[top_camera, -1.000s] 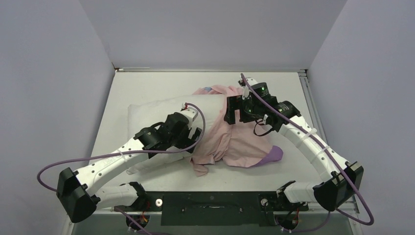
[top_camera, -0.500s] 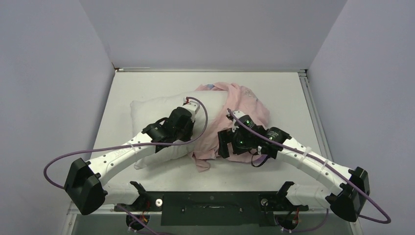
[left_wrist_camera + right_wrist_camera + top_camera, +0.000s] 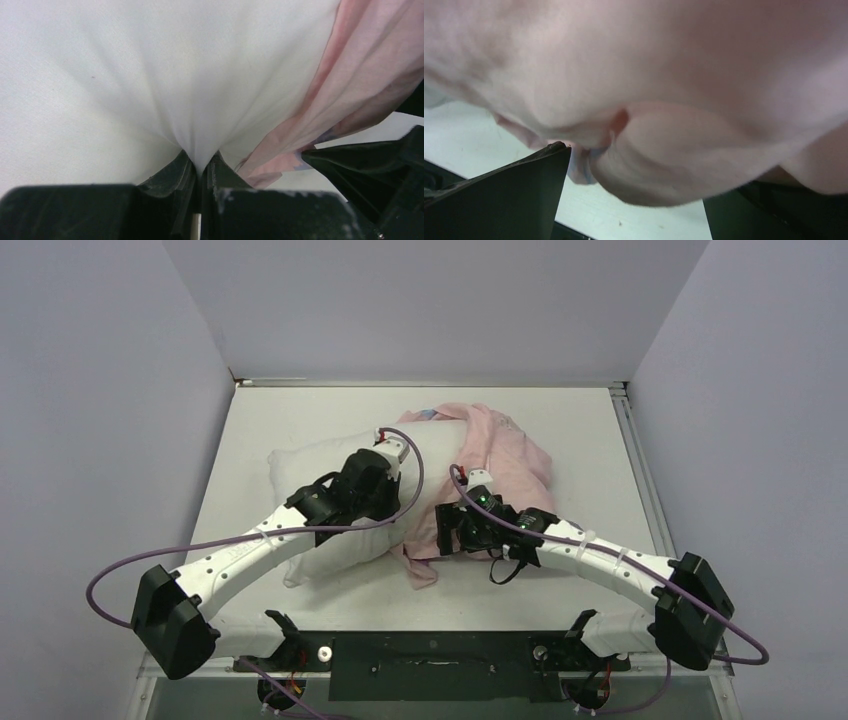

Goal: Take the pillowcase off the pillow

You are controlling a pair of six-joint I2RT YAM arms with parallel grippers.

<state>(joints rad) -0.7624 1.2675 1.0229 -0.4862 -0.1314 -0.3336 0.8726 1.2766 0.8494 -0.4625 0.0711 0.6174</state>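
Pillow (image 3: 305, 468): lies on the left half of the worktop (image 3: 300, 415). Its left part is bare white and its right end is under the cover.
Pillowcase (image 3: 510, 455): bunched at centre, pale pink side outward, draped over the pillow's right end, with a hem trailing toward the near edge.
Left fingers (image 3: 172, 180): closed, pinching a peaked fold of the white pillow fabric just beside the pink edge.
Right fingers (image 3: 524, 190): spread wide, with a bulge of pink cloth between them, not clamped.
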